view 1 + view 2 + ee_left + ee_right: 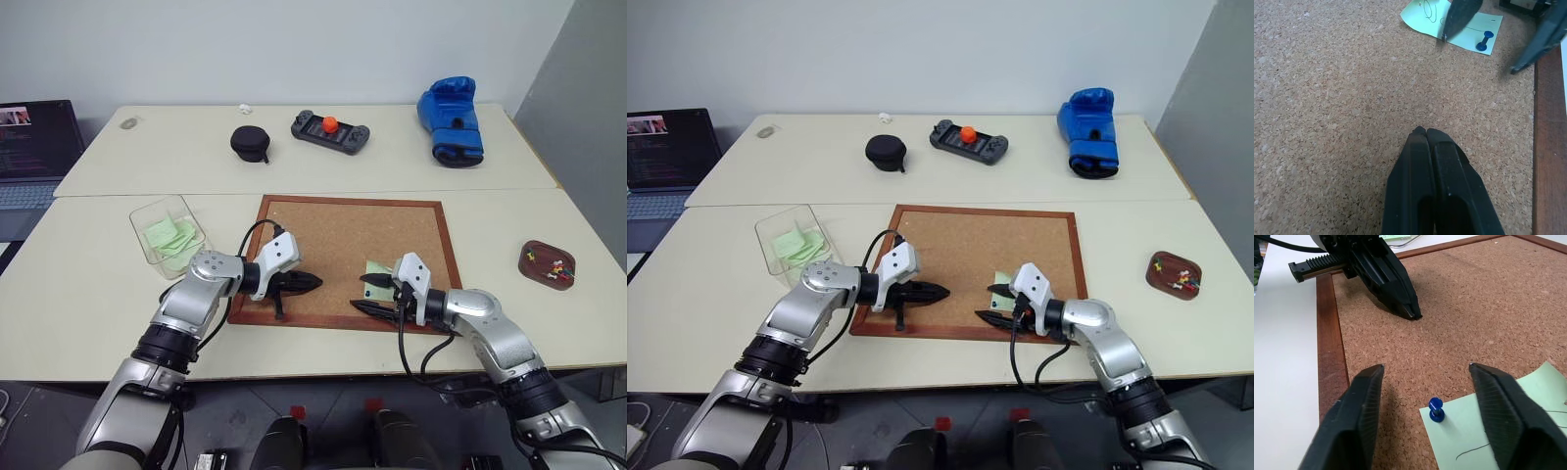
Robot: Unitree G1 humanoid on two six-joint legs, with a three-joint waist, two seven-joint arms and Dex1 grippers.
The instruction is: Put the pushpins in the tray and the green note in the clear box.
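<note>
A pale green note lies on the cork board, pinned at one corner by a blue pushpin. My right gripper is open just above the board, one finger on each side of that pin without touching it. My left gripper is shut and empty over the board's left part, pointing toward the note. The dark reddish-brown tray sits at the right with several coloured pushpins in it. The clear box stands left of the board with green slips inside.
On the far table lie a black round case, a game controller and a blue boxing glove. A laptop stands at the far left. The board's wooden frame is raised slightly.
</note>
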